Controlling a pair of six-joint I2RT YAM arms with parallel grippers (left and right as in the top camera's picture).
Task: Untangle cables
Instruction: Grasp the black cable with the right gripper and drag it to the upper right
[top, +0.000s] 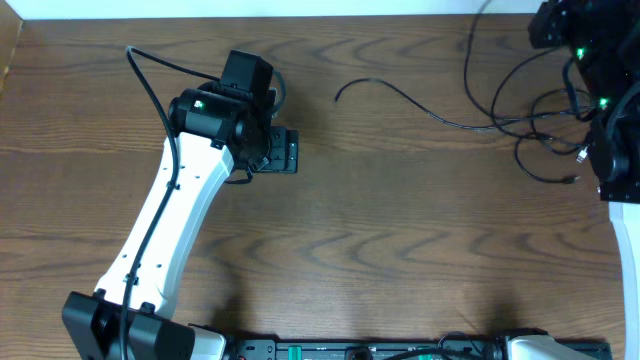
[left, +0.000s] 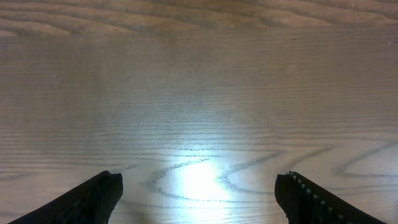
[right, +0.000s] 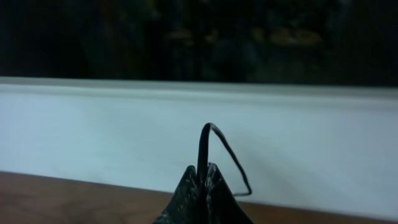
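Note:
Thin black cables lie at the back right of the table in the overhead view. One long cord (top: 400, 97) trails left with a free end. The others form loose crossing loops (top: 540, 125) with small plug ends near the right arm. No white cord shows. My right gripper (right: 204, 169) is shut on a thin black cord (right: 219, 138), which rises from the fingertips and bends down to the right. The right arm (top: 615, 130) sits at the table's right edge. My left gripper (left: 199, 180) is open and empty well above bare wood, well left of the cables (top: 285, 152).
The wooden table (top: 400, 250) ends at a white edge (top: 628, 260) at the back. A white wall or ledge (right: 93, 124) stands beyond the right gripper. Thicker black cables run along the left arm (top: 150, 90).

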